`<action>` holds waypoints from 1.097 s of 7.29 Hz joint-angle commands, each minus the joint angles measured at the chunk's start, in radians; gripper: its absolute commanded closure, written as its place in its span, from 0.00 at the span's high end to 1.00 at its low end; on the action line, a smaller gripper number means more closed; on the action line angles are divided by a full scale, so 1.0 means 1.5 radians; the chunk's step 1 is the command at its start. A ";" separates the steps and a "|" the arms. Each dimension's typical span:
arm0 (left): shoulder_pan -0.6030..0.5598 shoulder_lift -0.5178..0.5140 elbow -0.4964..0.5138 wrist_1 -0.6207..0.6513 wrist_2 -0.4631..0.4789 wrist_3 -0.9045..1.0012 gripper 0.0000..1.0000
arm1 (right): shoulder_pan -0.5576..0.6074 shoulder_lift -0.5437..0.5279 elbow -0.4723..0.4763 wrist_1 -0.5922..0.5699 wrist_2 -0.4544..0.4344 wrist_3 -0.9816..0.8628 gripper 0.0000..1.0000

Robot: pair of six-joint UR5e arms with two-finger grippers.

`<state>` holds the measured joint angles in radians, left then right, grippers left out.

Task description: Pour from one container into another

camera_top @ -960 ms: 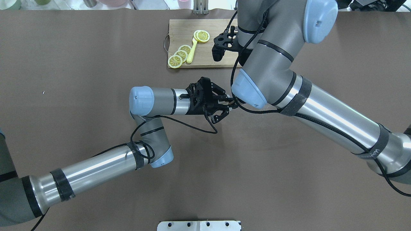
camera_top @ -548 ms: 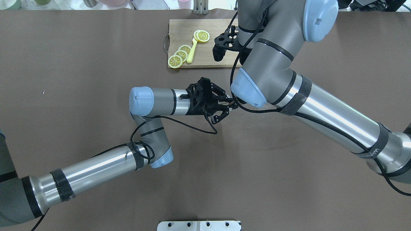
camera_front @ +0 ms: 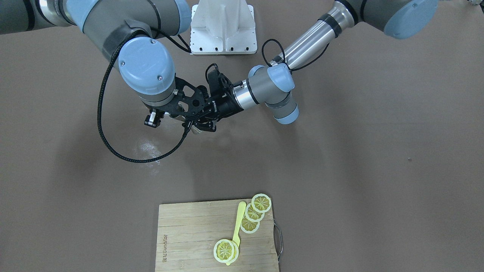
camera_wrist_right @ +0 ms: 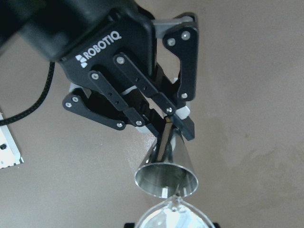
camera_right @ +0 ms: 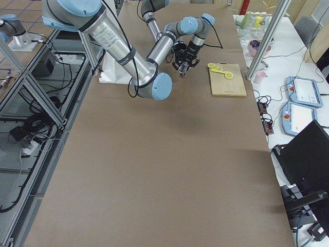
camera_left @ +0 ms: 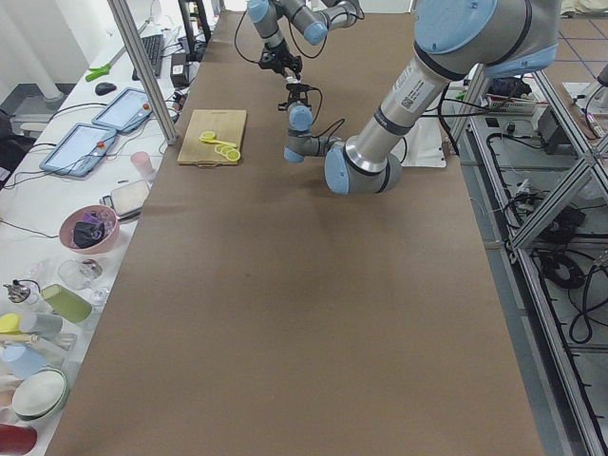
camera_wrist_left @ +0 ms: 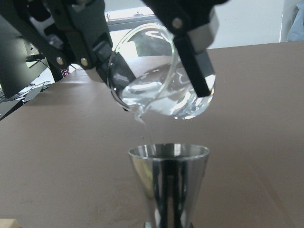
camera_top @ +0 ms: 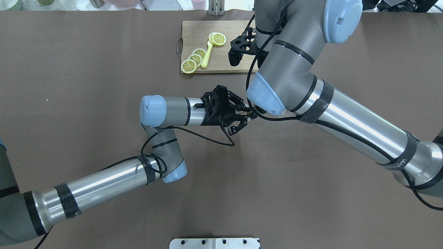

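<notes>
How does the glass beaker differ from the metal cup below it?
The glass beaker is clear and tilted; the metal cup is shiny, opaque and upright. The beaker lets out a thin stream; the cup receives it. Both are held: the beaker by the right gripper, the cup by the left gripper.

1. Overhead view: high, looking steeply down on the tabletop; the front view opposes it from the far side.
2. Side views: far off at either tabletop end, looking lengthwise; both show the board.
3. Wrist views: very close, facing each other; both show the cup.
</notes>
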<state>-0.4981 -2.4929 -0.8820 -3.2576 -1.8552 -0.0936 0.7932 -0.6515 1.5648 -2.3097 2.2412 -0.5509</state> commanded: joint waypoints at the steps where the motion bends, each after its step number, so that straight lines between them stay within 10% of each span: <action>1: 0.004 -0.002 0.000 0.000 0.003 0.000 0.00 | 0.000 0.004 -0.003 -0.007 0.000 -0.008 0.00; 8: 0.012 -0.003 0.000 0.001 0.014 0.000 0.00 | 0.004 -0.048 0.078 -0.001 0.000 -0.013 0.00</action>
<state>-0.4804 -2.4973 -0.8820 -3.2566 -1.8347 -0.0936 0.7984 -0.6917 1.6357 -2.3164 2.2411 -0.5712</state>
